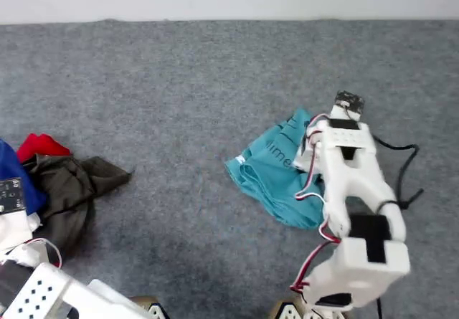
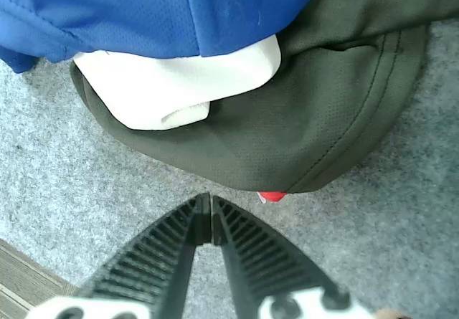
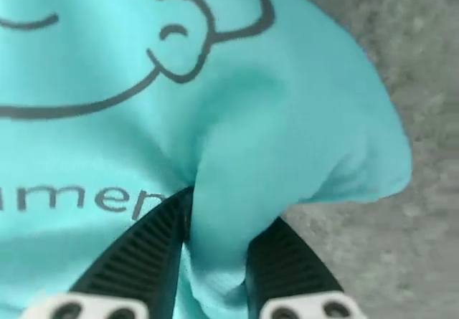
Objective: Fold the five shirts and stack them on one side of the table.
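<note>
Felt (image 1: 179, 82), teal shirt (image 3: 237, 118) between right fingers (image 3: 140, 262)

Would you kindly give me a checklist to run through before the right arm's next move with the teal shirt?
1. Right gripper hold: jaws shut on a fold of the teal shirt. Ok.
2. Teal shirt spread flat for folding: bunched and creased. Not ok.
3. Left gripper free: jaws shut on nothing, over the table beside the heap. Ok.
4. Other shirts sorted: blue shirt, white shirt, dark shirt and red shirt lie heaped together, unfolded. Not ok.
5. Bare table between teal shirt and heap for folding. Ok.
</note>
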You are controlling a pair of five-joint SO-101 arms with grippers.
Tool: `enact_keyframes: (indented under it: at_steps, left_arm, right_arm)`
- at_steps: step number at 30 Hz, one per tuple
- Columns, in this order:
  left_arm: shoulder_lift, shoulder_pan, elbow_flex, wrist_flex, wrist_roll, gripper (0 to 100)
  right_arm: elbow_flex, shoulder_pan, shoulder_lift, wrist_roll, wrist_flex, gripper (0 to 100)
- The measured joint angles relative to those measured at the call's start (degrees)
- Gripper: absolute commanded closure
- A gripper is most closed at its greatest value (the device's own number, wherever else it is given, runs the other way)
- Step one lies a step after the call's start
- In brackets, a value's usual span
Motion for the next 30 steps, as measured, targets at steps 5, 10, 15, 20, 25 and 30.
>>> enact_keyframes:
  at_steps: [5, 10, 15, 20, 25, 30]
  left_arm:
    - [0.0, 0.0, 0.0, 0.0, 0.0, 98]
    - [0.0, 0.0, 0.0, 0.0, 0.0, 98]
    - [0.0, 0.0, 0.0, 0.0, 0.0, 98]
    - [0.0, 0.0, 0.0, 0.0, 0.0, 98]
    - [0.0, 0.0, 0.0, 0.0, 0.0, 98]
    - [0.0, 0.0, 0.0, 0.0, 0.0, 98]
  right_arm:
    - [0.1, 11.0, -5.0, 17.5, 0.2, 99.0]
    - [0.1, 23.7, -5.4, 37.4, -4.0, 99.0]
    - [0.2, 33.1, -5.3, 54.8, -13.5, 99.0]
    - [0.2, 37.1, -0.6, 62.9, -22.0, 99.0]
    - [-2.5, 38.5, 3.7, 63.8, -23.8, 99.0]
    - [-8.4, 39.7, 7.3, 64.0, -24.2, 98.7]
